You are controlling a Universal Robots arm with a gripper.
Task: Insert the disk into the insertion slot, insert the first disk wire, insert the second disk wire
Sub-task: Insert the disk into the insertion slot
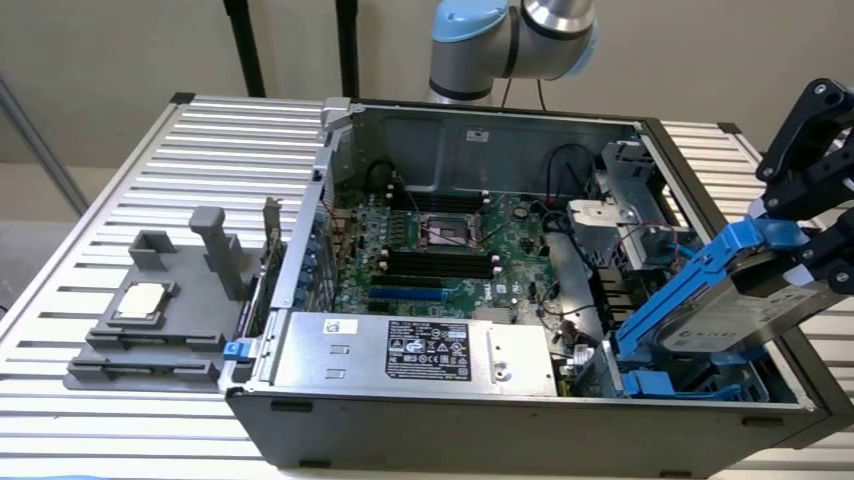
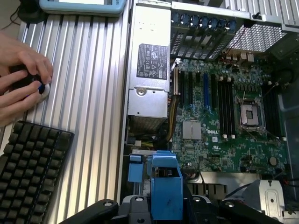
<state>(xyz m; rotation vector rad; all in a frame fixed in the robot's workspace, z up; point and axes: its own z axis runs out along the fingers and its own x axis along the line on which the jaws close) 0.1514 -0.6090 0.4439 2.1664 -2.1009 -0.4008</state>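
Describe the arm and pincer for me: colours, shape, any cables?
The arm is round silver-grey metal tubing with a light blue joint cap. Two thin dark cables run down beneath it. The pincer is matte black: angular linked bars joined by round pivot bolts.

A silver power-supply box (image 1: 414, 352) sits in the open computer case (image 1: 534, 430) beside the green motherboard (image 1: 514, 270); a black keyboard (image 2: 30, 172) lies on the slatted worktop (image 2: 93, 93).

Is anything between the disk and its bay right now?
Nothing visible. The gripper holds the disk tilted, its lower end at the mouth of the insertion slot. The bay floor under the disk is hidden, so I cannot rule that part out.
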